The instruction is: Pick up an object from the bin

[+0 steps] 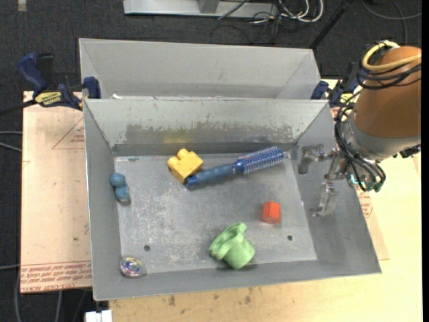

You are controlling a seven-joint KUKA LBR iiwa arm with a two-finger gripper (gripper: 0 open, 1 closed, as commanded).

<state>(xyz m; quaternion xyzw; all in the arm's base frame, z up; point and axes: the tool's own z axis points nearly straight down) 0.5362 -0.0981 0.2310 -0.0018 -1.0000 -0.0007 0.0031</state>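
Seen from above, the tool (pixel 323 180) hangs over the right sloping wall of the bin (pixel 201 123), and I cannot tell whether it is open or closed. The small red block (pixel 271 212) lies nearest it, with the blue brush (pixel 234 166), yellow block (pixel 184 164) and green crumpled thing (pixel 232 247) further left. This looks like the approach step, and the next move calls for going left and down over one chosen thing.

Bare floor (pixel 174 213) separates brush (pixel 234 167) and green lump (pixel 232 247).
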